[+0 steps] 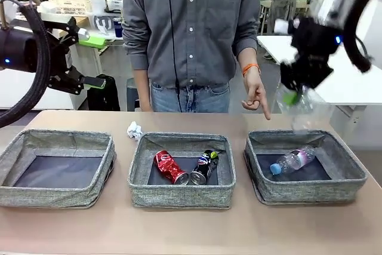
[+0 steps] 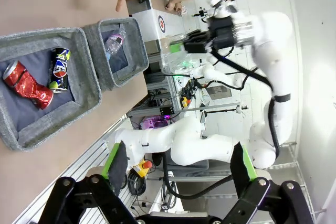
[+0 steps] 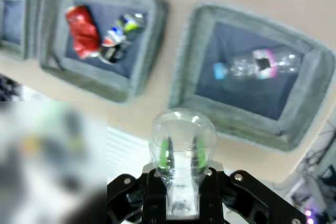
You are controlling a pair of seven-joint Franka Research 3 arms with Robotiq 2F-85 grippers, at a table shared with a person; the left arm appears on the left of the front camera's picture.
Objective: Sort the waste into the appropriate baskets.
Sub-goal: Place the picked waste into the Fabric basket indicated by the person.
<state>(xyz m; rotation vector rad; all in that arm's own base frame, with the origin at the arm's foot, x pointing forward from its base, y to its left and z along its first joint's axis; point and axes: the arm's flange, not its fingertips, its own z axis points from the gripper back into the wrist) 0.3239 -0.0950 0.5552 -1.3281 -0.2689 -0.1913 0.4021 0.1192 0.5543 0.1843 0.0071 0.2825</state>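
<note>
Right gripper (image 1: 296, 95), upper right, pinches a clear plastic cup (image 1: 300, 107) above the right grey woven basket (image 1: 346, 180) holding a clear plastic bottle with blue cap (image 1: 293, 160); the centre basket (image 1: 179, 196) holds a crushed red can (image 1: 171, 167) and a crushed dark can (image 1: 204, 166); left gripper (image 2: 178, 167) gapes wide.

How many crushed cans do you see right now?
2, both in the middle basket: the red can on the left, the dark can right beside it. None visible elsewhere.

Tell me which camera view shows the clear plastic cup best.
The right wrist view: the clear plastic cup sits close and centred, pinched in the right end effector, its green pads visible through the wall. In the front view the cup is a faint, see-through shape above the right basket. The left wrist view is too distant to make it out.
</note>
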